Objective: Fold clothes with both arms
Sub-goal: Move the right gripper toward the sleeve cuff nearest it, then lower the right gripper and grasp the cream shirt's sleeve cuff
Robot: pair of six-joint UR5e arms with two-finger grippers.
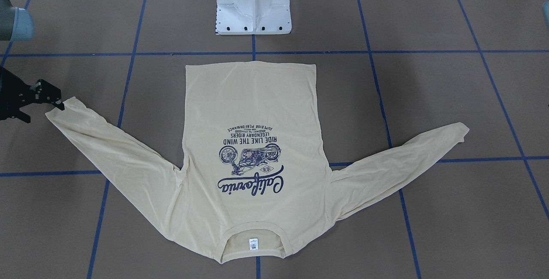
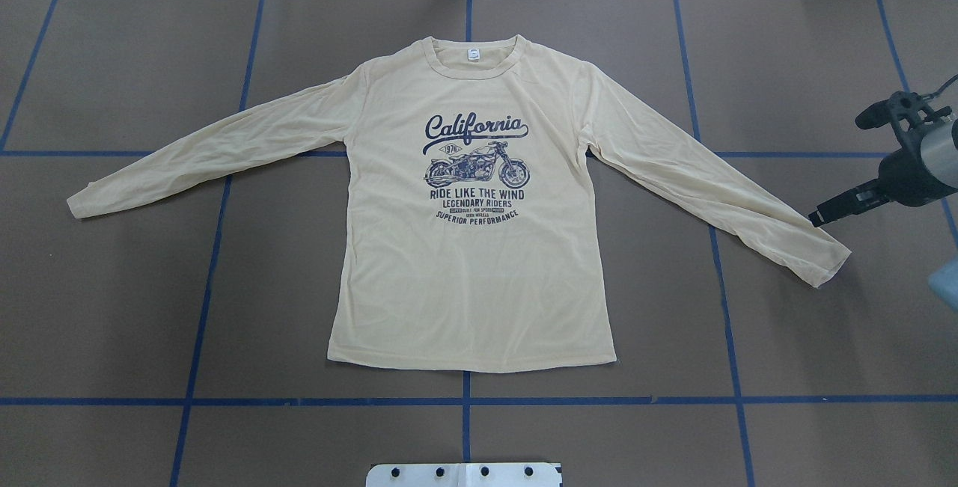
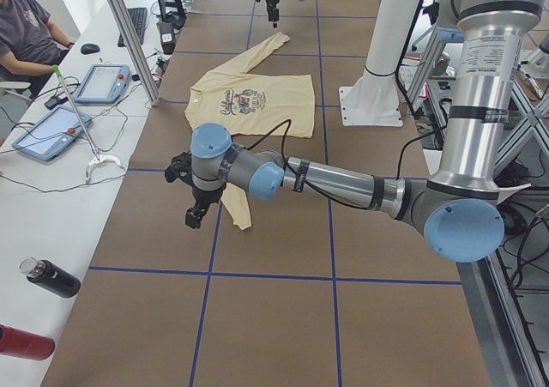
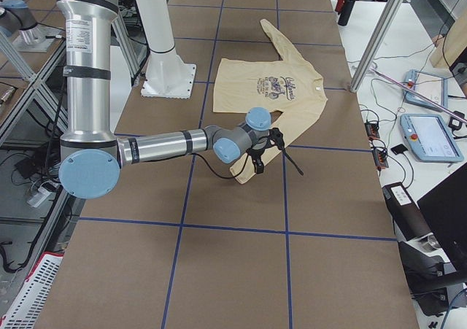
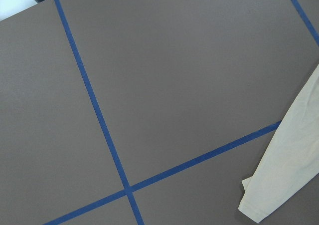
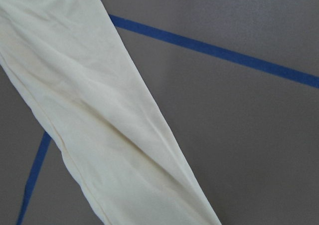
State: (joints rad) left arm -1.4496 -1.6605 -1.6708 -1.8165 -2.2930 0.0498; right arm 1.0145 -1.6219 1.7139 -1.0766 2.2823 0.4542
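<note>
The table (image 2: 112, 307) is lying brown under blue tape lines (image 2: 224, 401), and I am reading it from the robot's left end across. Out by that end the left claw (image 3: 196, 218) is hanging just beside the left cuff (image 2: 78, 205), on the side toward the table's far edge. I cannot tell whether it is released or clenched, since only the side camera is catching it.

The shirt (image 2: 471, 285) is lying flat in the middle of the table, print (image 2: 477, 173) up. Its collar and white label (image 2: 473, 54) are pointing at the far edge, and its hem is facing the pedestal (image 1: 254, 9) at the robot's edge. Both sleeves are spreading outward and slanting back toward the robot's edge (a few soft creases are showing along them).

Toward the right end, the right claw (image 2: 817, 218) is hovering low with its tip right at the cuff of the right sleeve. It is not touching the cloth, and it is released.
</note>
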